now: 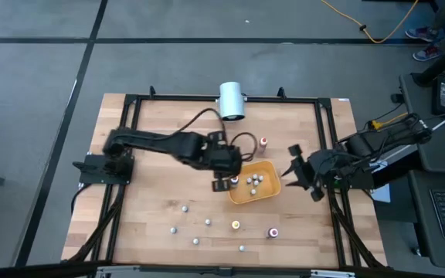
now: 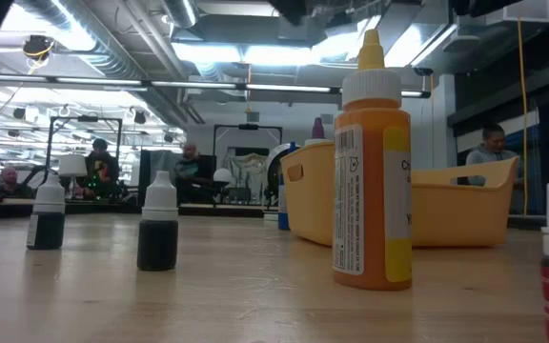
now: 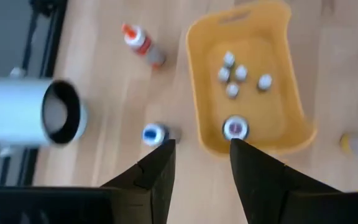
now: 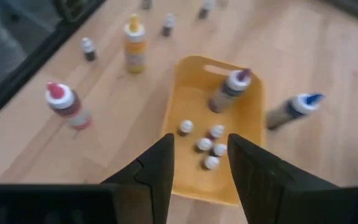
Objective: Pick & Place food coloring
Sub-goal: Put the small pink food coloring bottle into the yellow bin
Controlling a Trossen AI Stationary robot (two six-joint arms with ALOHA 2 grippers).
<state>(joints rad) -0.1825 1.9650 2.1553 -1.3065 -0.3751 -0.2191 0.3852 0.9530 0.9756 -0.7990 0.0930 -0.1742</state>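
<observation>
The food coloring is a set of tiny pale-capped bottles. Several lie in the orange-yellow tray (image 3: 291,93), such as one (image 3: 240,73) and one (image 4: 204,144). A larger purple-tipped bottle (image 3: 235,128) stands in the tray's corner. Others stand loose on the near part of the table (image 1: 184,207) (image 2: 158,224). My left gripper (image 1: 224,184) (image 3: 201,144) is open and empty, hovering over the tray's left rim. My right gripper (image 1: 290,171) (image 4: 197,140) is open and empty at the tray's right side, above the table.
A big white cylinder (image 1: 232,100) lies at the far edge. A blue-capped bottle (image 3: 154,134) stands just left of the tray and an orange-capped one (image 1: 263,142) beyond it. A yellow bottle (image 1: 236,225) and a red one (image 1: 273,231) stand near the front. People sit behind the table.
</observation>
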